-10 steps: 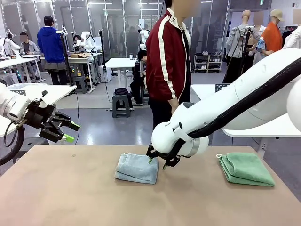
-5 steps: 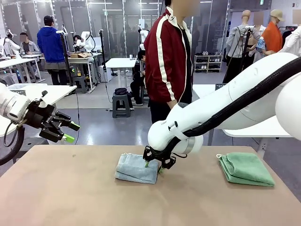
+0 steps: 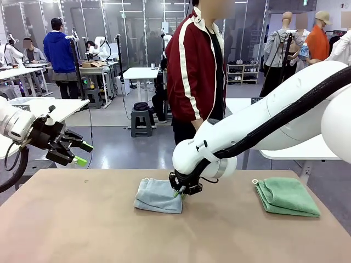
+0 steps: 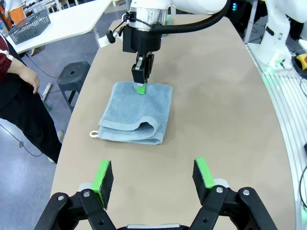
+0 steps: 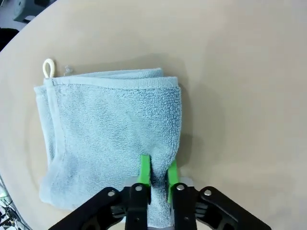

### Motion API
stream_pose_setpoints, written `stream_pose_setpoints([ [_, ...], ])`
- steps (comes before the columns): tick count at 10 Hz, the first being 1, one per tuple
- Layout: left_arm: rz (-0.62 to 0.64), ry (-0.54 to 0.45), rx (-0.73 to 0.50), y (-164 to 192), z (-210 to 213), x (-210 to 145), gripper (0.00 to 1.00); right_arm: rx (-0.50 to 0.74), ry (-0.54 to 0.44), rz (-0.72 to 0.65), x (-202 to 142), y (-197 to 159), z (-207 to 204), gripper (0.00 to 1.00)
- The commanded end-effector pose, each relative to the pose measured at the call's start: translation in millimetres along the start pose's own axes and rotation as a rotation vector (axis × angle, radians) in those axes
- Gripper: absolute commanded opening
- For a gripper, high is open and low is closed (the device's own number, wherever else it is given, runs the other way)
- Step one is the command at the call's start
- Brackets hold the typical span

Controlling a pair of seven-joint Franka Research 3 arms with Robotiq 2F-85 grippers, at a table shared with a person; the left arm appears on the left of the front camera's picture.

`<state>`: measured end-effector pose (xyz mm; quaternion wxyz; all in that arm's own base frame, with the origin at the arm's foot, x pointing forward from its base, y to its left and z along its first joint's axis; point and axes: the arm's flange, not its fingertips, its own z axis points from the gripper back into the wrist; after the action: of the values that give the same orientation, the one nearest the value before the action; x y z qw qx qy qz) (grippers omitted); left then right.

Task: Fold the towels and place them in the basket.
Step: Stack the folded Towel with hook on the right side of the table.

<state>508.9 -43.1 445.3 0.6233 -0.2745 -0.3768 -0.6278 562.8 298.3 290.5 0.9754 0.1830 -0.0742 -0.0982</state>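
On the table (image 3: 82, 219), folded light blue towel (image 3: 156, 194), white corner loop.

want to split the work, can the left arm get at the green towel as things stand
Probably not easily: the left gripper hovers open over the table's left end, the green towel lies far right, and the right arm crosses between them.

Towels (image 3: 159, 195) on table (image 3: 82, 230) (well apart).
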Motion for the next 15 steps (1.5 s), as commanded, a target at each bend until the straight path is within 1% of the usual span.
stream_pose_setpoints([
  [1,0.002,-0.004,0.005,0.1,0.0,0.2,0.85,-0.006,0.014,0.034,2.2,1.7,3.4,0.0],
  [3,0.002,-0.004,0.005,0.1,0.0,0.2,0.85,-0.012,0.04,0.056,3.2,0.3,5.2,0.0],
  [4,0.002,-0.004,0.005,0.1,0.0,0.2,0.85,-0.066,0.021,0.042,5.6,-2.1,5.1,0.0],
  [5,0.002,-0.004,0.005,0.1,0.0,0.2,0.85,-0.005,0.016,0.027,0.1,1.9,1.3,0.0],
  [10,0.002,-0.004,0.005,0.1,0.0,0.2,0.85,-0.005,0.016,0.027,0.1,1.9,1.3,0.0],
  [11,0.002,-0.004,0.005,0.1,0.0,0.2,0.85,-0.015,0.021,0.032,1.2,-0.1,1.4,0.05],
  [12,0.002,-0.004,0.005,0.1,0.0,0.2,0.85,0.009,0.022,0.104,1.0,-0.1,10.0,0.05],
  [13,0.002,-0.004,0.005,0.1,0.0,0.2,0.85,0.014,0.041,0.152,2.3,3.7,27.9,0.05],
  [15,0.002,-0.004,0.005,0.1,0.0,0.2,0.85,0.015,0.044,0.177,7.2,1.9,75.8,0.05],
])
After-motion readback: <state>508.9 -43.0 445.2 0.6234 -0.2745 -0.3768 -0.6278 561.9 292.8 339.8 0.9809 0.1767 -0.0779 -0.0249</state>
